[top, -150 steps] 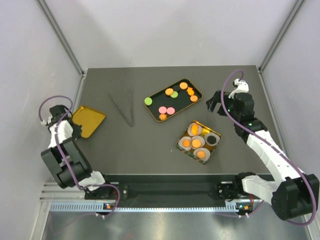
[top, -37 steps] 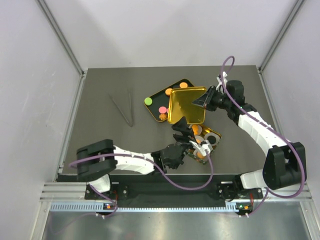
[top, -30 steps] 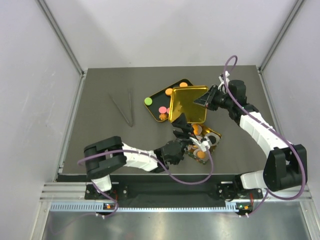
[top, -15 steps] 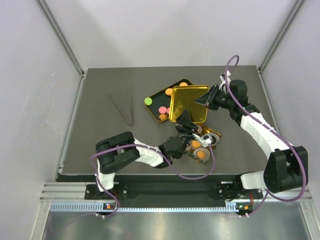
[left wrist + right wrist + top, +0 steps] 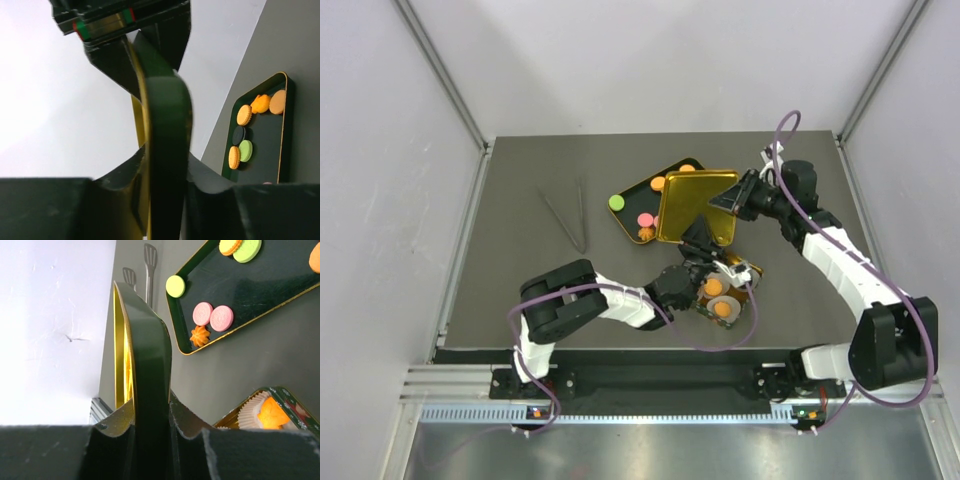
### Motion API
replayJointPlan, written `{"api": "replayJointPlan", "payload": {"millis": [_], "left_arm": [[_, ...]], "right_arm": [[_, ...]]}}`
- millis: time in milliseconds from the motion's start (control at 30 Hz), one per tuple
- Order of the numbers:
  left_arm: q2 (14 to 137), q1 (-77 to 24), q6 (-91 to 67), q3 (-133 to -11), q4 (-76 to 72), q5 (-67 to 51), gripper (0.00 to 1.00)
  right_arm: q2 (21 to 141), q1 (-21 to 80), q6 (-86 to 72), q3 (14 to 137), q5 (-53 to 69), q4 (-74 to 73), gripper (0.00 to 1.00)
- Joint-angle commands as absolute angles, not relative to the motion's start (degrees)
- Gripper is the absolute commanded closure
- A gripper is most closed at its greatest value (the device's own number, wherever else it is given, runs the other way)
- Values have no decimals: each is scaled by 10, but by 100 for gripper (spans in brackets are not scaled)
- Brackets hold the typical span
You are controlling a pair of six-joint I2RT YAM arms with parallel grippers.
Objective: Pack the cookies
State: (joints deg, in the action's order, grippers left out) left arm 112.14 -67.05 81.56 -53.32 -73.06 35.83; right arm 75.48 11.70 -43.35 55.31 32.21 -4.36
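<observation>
A gold lid point(image 5: 695, 205) hangs tilted over the table, between a black tray point(image 5: 631, 208) and an open tin point(image 5: 745, 272). My right gripper point(image 5: 738, 197) is shut on its right rim. My left gripper point(image 5: 698, 236) is closing on its near rim from below. Both wrist views show the lid's dark edge point(image 5: 162, 125) point(image 5: 149, 370) filling the gap between the jaws of the left gripper point(image 5: 162, 167) and the right gripper point(image 5: 150, 415). Loose cookies point(image 5: 645, 219) point(image 5: 244, 114) point(image 5: 202, 313) lie on the tray, partly hidden by the lid. More orange cookies point(image 5: 724, 309) sit in white paper cups in the tin.
Metal tongs point(image 5: 570, 215) lie at the left of the grey table; their tips point(image 5: 150, 260) show in the right wrist view. The tin's corner point(image 5: 295, 407) is just below the left gripper. White walls enclose the table on three sides.
The left arm has reached up from beside the tin to the lid's near rim, and its jaws are closing on it. The right arm has closed its jaws on the lid.
</observation>
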Motion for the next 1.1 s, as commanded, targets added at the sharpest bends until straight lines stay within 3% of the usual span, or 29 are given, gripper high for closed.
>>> {"api": "replayJointPlan", "payload": {"millis": [0,33,67,200,233,300,333,433,833,1067], "left_arm": [[1121,-666,814,-561,-930,356,73],[1115,-666,810,-562,-923,358,90],[1113,-665,805,-564,-918,361,99],[1099,-665,783,-562,-900,366,100],[1096,-665,777,-561,-887,368,100],[1084,-666,754,-559,-864,375,100],[1079,-665,745,-558,-840,381,100],[1054,-665,695,-555,-785,390,100],[938,-628,422,-592,-449,386,100],[866,-585,143,-689,-194,305,100]], "right_arm": [[729,108,-431,548,330,-32,95],[729,109,-431,548,330,-33,93],[727,109,-431,547,330,-33,91],[721,109,-422,548,320,-36,74],[720,108,-419,549,316,-40,57],[709,108,-407,555,299,-49,40],[706,107,-403,557,294,-54,25],[687,104,-386,572,272,-69,1],[599,24,-342,605,184,-157,0],[598,-33,-309,556,163,-183,0]]}}
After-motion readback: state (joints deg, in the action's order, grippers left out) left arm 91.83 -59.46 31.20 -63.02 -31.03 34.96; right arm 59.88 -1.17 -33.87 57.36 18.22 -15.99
